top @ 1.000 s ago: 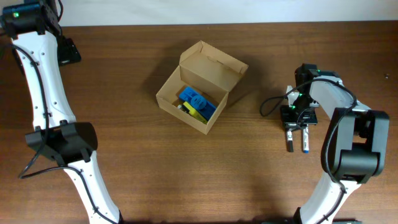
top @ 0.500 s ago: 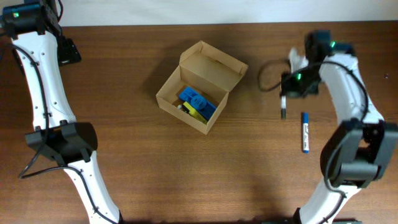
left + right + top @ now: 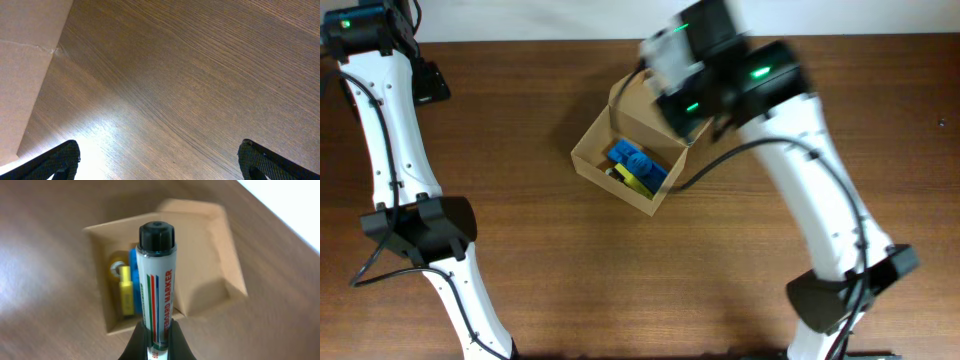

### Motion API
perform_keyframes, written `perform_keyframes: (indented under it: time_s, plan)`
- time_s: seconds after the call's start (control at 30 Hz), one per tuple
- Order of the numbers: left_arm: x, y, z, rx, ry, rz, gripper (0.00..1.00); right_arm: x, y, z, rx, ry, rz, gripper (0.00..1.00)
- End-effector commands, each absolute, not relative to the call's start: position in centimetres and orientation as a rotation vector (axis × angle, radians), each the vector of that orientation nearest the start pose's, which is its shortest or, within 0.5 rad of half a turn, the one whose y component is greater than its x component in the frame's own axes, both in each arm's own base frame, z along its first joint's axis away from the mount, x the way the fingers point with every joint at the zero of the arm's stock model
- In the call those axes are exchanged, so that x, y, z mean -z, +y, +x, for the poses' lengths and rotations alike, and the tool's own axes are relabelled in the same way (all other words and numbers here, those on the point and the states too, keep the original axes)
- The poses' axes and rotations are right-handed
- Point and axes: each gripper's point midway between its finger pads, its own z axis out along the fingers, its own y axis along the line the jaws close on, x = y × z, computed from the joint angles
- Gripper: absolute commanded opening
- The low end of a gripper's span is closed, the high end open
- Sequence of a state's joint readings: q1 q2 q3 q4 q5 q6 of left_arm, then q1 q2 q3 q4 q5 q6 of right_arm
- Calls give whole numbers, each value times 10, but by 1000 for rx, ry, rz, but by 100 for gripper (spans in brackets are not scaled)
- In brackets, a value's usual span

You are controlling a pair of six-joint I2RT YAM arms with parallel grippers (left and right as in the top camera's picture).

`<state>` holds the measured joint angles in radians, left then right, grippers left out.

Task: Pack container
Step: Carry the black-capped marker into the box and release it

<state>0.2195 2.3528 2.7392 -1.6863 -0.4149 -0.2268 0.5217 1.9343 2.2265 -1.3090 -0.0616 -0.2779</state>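
The container point(image 3: 592, 150), a tan cardboard box with its flap lid point(image 3: 665, 105) open, sits mid-table. Inside lie a blue case point(image 3: 633, 158) and a yellow item point(image 3: 638, 182). My right gripper point(image 3: 157, 330) is shut on a whiteboard marker point(image 3: 156, 265) with a black cap, held upright above the open container point(image 3: 200, 270). The blue case point(image 3: 133, 272) and the yellow item point(image 3: 125, 290) show behind the marker. In the overhead view the right wrist point(image 3: 705, 65) is blurred over the box's lid. My left gripper point(image 3: 160, 167) is open and empty over bare wood at the far left point(image 3: 428, 82).
The right arm point(image 3: 820, 210) crosses the table's right half and hides what lies under it. The table's far edge point(image 3: 520, 40) runs along the top. A pale tan surface point(image 3: 22, 60) borders the wood in the left wrist view.
My right arm has swung left from the right side with the black-capped marker and now hangs over the box. The blue marker left on the table is now hidden. The left arm is still.
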Motion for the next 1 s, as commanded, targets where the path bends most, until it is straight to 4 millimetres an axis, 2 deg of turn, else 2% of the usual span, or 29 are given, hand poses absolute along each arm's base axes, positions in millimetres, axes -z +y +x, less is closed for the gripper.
perform_keyframes:
  time_s: [0.0, 0.13, 0.27, 0.5, 0.7, 0.97]
  plan:
    - [-226, 173, 444, -594, 2733, -693, 100, -257, 258, 394, 20, 2313, -1244, 4]
    - [-226, 173, 444, -594, 2733, -693, 100, -216, 283, 402, 18, 2335, -1326, 4]
    - [-226, 173, 444, -594, 2733, -693, 100, -167, 289, 412, 28, 2413, -1370, 4]
    - [-226, 173, 444, -594, 2733, -693, 100, -94, 302, 406, -48, 2543, -1455, 4]
    - [-226, 173, 444, -594, 2733, -693, 100, -60, 306, 399, -108, 2617, -1477, 4]
    - [-226, 173, 444, -594, 2733, -693, 100, -39, 313, 391, -146, 2668, -1483, 4]
